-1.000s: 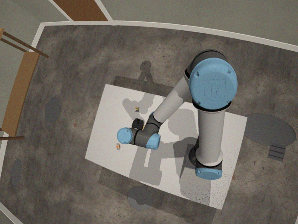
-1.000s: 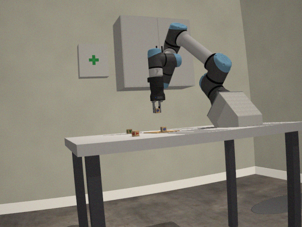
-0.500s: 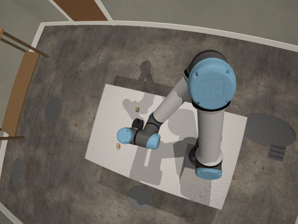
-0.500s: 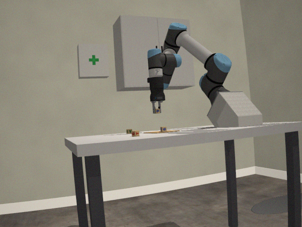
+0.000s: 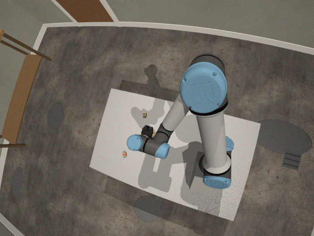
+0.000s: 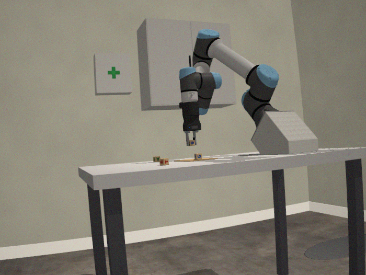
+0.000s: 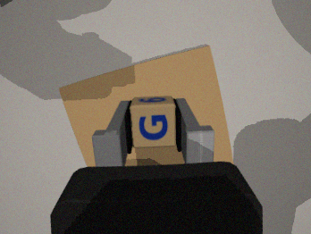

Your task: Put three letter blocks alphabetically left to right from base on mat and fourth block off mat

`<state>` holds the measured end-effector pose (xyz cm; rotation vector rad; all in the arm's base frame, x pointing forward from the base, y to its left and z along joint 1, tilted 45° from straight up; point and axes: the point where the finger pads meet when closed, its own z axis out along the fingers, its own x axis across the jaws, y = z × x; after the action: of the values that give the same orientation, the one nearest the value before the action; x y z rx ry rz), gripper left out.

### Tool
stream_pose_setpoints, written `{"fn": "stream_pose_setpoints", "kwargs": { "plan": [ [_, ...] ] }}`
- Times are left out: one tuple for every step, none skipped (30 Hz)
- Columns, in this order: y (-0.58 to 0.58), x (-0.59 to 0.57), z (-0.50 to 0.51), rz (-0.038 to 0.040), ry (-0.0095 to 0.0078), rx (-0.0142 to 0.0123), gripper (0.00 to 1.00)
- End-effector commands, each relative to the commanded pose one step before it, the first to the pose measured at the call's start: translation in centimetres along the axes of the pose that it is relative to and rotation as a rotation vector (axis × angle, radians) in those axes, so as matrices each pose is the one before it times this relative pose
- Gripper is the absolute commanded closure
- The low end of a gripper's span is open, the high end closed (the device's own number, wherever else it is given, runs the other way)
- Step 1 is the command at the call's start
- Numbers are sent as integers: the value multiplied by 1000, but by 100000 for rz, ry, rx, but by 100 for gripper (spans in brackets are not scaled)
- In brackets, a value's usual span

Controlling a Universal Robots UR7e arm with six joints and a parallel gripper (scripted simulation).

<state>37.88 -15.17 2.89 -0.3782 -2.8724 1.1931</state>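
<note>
Pincer [image 5: 147, 130] [image 6: 191, 144] [image 7: 153, 115] clamped on the G block [image 6: 192, 142] [image 7: 154, 127], above the mat [image 6: 182, 160] [image 7: 188, 71]; another block [image 6: 197, 156] sits on the mat. Off the mat lie the green-lettered block [image 5: 144, 115] [image 6: 156, 159], then, farther from it, the red-lettered block [image 5: 124, 154] [image 6: 164, 161].

A white rectangular table [image 5: 109, 142] [image 6: 133, 178] [image 7: 250, 58] carries a flat tan square mat [image 5: 154, 133] [image 6: 183, 160] [image 7: 179, 67]. Seen from the top, a wooden cube with green lettering [image 5: 144, 115] [image 6: 156, 159] lies at the mat's eleven o'clock, a wooden cube with red lettering [image 5: 124, 154] [image 6: 164, 161] at eight.
</note>
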Motion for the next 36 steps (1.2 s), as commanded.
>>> {"fn": "stream_pose_setpoints", "kwargs": {
  "plan": [
    [-1, -22, 1555, 30, -464, -114, 51],
    [4, 0, 423, 0, -1, -11, 51],
    [3, 0, 414, 0, -1, -10, 51],
    [1, -1, 401, 0, -1, -3, 51],
    [1, -1, 385, 0, -1, -3, 51],
    [1, -1, 365, 0, -1, -2, 51],
    [1, 0, 342, 0, -1, -2, 51],
    [1, 0, 316, 0, -1, -2, 51],
    [1, -1, 288, 0, 0, -2, 51],
    [0, 1, 257, 0, -1, -1, 51],
    [1, -1, 226, 0, 0, -2, 51],
    [0, 0, 192, 0, -1, -1, 51],
    [1, -1, 160, 0, 0, -1, 51],
    [0, -1, 128, 0, 0, -1, 51],
    [-6, -26, 93, 32, -33, 3, 51],
    [0, 0, 0, 0, 0, 0, 51],
    [0, 0, 0, 0, 0, 0, 51],
    [-31, -87, 54, 110, -110, 43, 51],
    [-4, -8, 42, 11, -11, 8, 51],
    [-2, -2, 23, 3, -2, 6, 51],
    [-1, 1, 9, -1, 2, 5, 51],
    [14, -5, -13, -37, -35, -1, 51],
    [15, -5, -15, -38, -37, -2, 51],
    [0, -12, -22, 0, -56, 1, 51],
    [-8, -13, -21, 23, -54, 3, 51],
    [-8, -8, -13, 38, -33, 2, 51],
    [-6, -4, -6, 29, -15, 2, 51],
    [0, 2, 0, 3, 8, 0, 51],
    [1, 3, 1, -5, 12, -1, 51],
    [1, 2, 1, -4, 8, -1, 51],
    [1, 1, 1, -3, 6, -1, 51],
    [0, 1, 0, -2, 3, 0, 51],
    [0, 0, 0, 0, 0, 0, 51],
    [0, 0, 0, 0, 0, 0, 51],
    [0, 1, 0, -3, 3, 0, 51],
    [0, 0, 0, 0, 0, 0, 51]
  ]
}}
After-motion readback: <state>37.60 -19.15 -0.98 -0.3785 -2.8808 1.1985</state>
